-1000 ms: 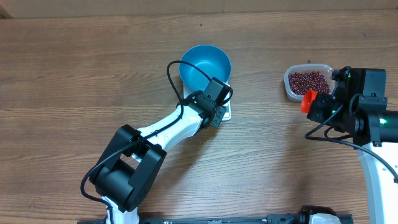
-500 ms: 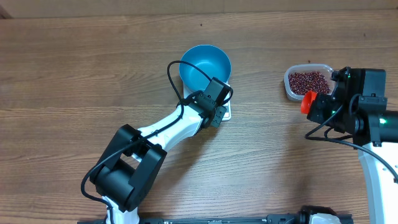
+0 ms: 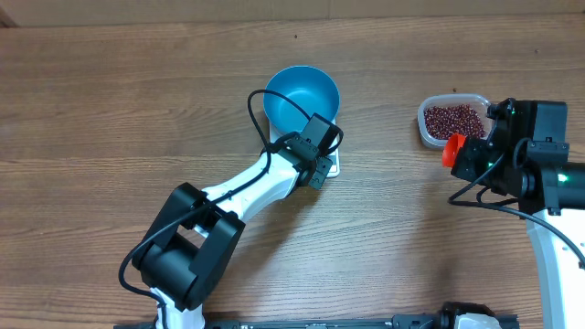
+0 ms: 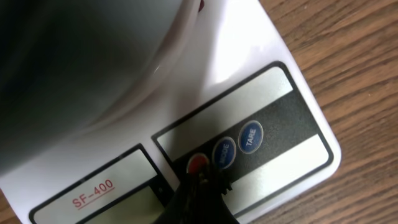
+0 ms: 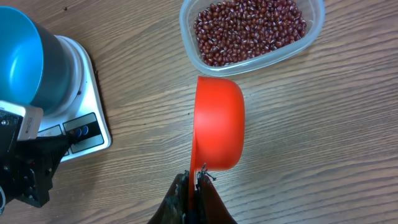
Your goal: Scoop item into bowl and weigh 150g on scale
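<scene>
Change: none. Overhead view matches one second earlier; both arms static.
Left end effector (image 4: 200, 183): fully closed, empty, tip at red button (image 4: 198, 164) on scale (image 4: 261, 56); contact uncertain.
Right end effector (image 5: 194, 182): clamped on handle of scoop (image 5: 217, 121); scoop near container (image 5: 314, 28), contents not visible.
Beans (image 5: 249, 28): nearly all in container on desk (image 3: 110, 137), well apart from bowl.
Bowl (image 3: 302, 96): on scale, no beans visible inside.
Judgement: stillness suggests held button press, probably power-on; scooping not yet begun.

White arm links (image 3: 260, 183), black joint housings (image 3: 187, 251), looping black cable (image 3: 249, 102), small green light (image 3: 564, 177).
</scene>
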You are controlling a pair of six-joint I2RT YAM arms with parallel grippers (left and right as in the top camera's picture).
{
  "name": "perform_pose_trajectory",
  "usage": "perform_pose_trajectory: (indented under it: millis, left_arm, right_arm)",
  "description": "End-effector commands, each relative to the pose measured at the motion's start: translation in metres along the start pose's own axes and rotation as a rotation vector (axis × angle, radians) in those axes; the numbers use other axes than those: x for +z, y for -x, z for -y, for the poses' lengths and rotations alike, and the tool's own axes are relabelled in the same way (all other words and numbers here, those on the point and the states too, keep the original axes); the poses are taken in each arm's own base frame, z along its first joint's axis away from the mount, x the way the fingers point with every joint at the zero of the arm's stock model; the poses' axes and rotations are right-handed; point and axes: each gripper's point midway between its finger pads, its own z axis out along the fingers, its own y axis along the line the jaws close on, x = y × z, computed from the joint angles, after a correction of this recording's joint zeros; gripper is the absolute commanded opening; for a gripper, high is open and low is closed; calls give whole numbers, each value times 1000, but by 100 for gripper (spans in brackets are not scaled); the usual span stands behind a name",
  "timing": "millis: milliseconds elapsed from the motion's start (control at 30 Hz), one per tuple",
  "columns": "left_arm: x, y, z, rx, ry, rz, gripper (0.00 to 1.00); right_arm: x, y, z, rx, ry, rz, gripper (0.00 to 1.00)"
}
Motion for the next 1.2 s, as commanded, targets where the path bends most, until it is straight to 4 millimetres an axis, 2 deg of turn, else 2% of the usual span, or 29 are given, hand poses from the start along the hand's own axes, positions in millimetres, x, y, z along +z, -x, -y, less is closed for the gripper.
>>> perform_pose_trajectory:
  millis: [0, 33, 200, 367, 567, 900, 1167]
  left_arm:
    - [4, 6, 3, 20, -11, -22, 4]
    - [-5, 18, 4, 19, -12, -11, 4]
    - [-36, 48, 4, 17, -16, 11, 4]
    - [-50, 61, 4, 24, -20, 20, 4]
    - [-45, 45, 4, 37, -21, -31, 4]
    - [-11, 9, 3, 34, -17, -51, 4]
    - [-1, 9, 2, 28, -9, -7, 4]
  right_arm:
    - [-6, 8, -1, -1, 7, 26, 4]
    - [-6, 8, -1, -1, 7, 26, 4]
    - [-6, 8, -1, -1, 7, 27, 4]
    - [-6, 8, -1, -1, 7, 28, 4]
    - [-6, 9, -1, -2, 8, 32, 4]
    - [-6, 10, -2, -3, 10, 36, 4]
    - [-6, 10, -2, -2, 9, 34, 4]
